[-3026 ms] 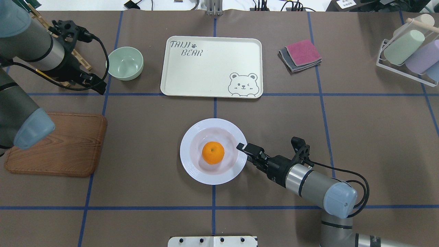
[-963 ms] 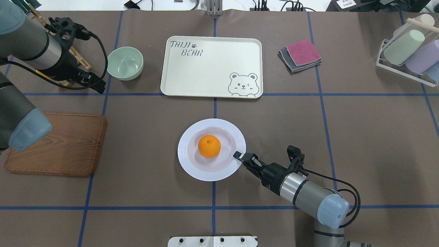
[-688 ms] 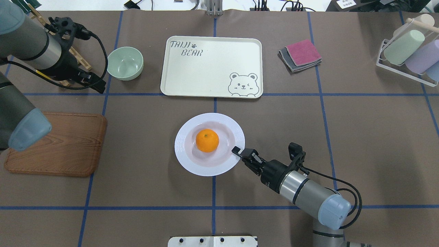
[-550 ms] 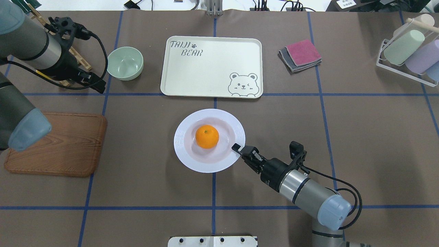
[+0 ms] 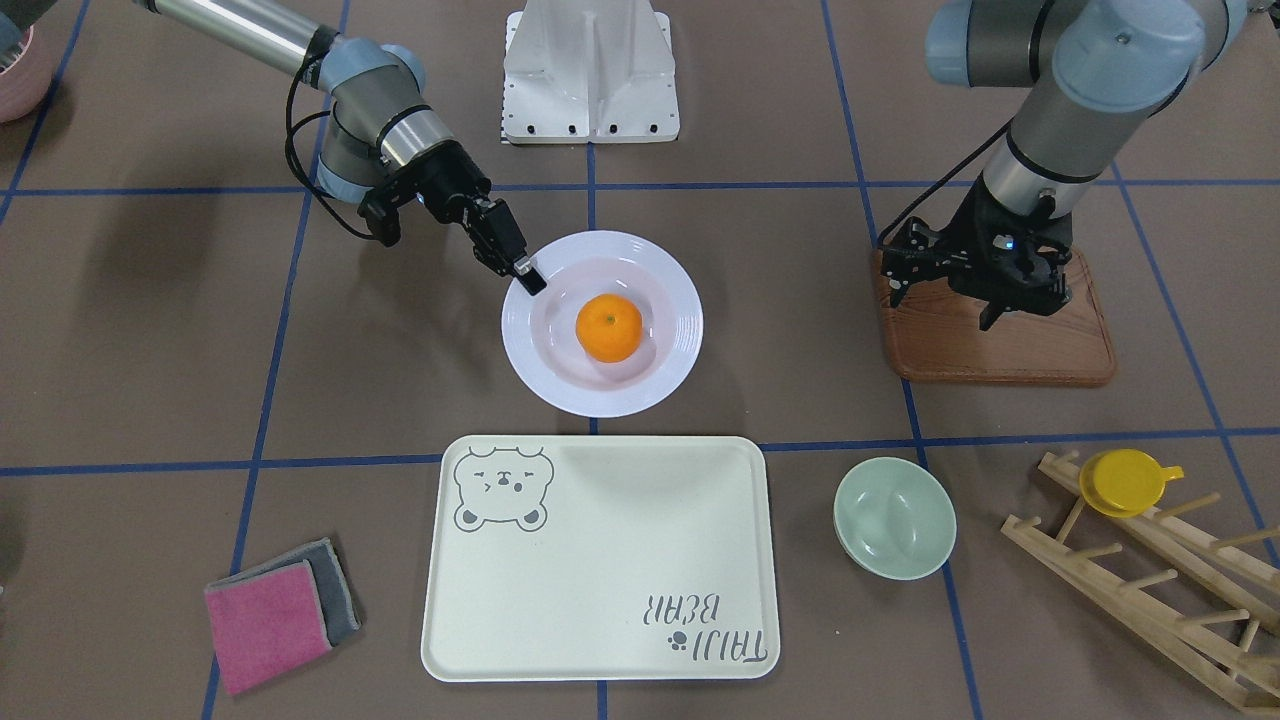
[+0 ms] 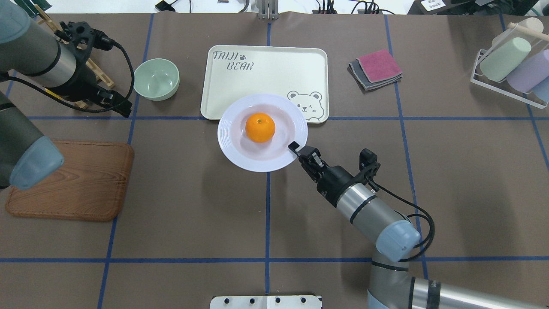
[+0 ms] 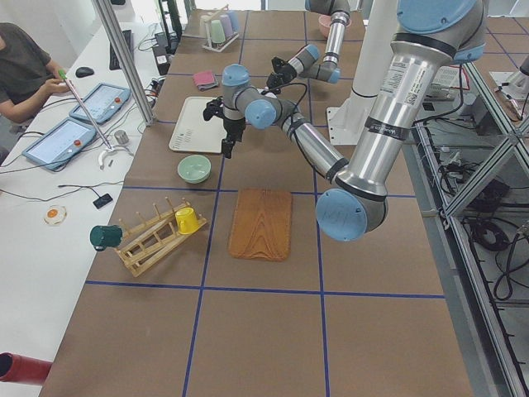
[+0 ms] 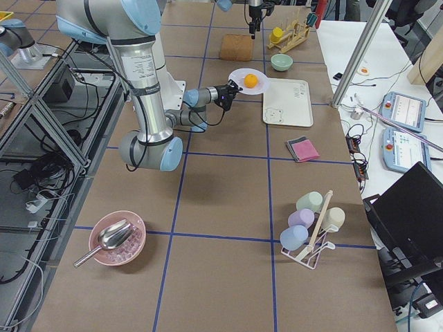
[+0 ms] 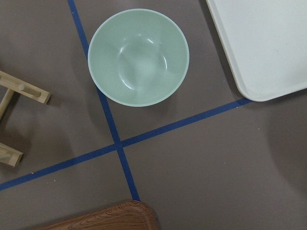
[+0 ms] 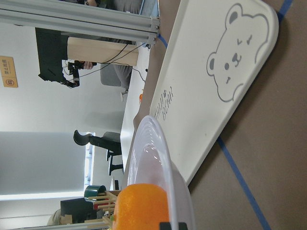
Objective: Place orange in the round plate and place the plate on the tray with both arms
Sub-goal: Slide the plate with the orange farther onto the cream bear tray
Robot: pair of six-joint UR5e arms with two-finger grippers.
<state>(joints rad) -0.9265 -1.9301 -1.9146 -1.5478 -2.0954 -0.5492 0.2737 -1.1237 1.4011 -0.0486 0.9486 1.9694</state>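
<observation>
The orange [image 6: 260,127] lies in the well of the white round plate [image 6: 240,148]. My right gripper [image 6: 294,148] is shut on the plate's rim and holds it tilted off the table. In the overhead view the plate's far edge overlaps the near edge of the cream tray [image 6: 257,73]. In the front-facing view the plate [image 5: 660,375] looks short of the tray [image 5: 600,590], with the right gripper [image 5: 528,278] at its rim. The right wrist view shows the plate rim [image 10: 158,153], the orange [image 10: 141,208] and the tray [image 10: 211,81] beyond. My left gripper [image 6: 120,107] hangs open and empty, far to the left beside the bowl.
A pale-green bowl [image 6: 156,79] stands left of the tray. A brown wooden board [image 6: 73,180] lies at the near left. Folded cloths [image 6: 377,68] lie right of the tray, a cup rack [image 6: 510,64] at the far right. A wooden drying rack [image 5: 1150,570] holds a yellow cup [image 5: 1125,480].
My right gripper closed on the plate's rim, lifted it with the orange and carried it away from the robot toward the tray. The left arm has barely moved.
</observation>
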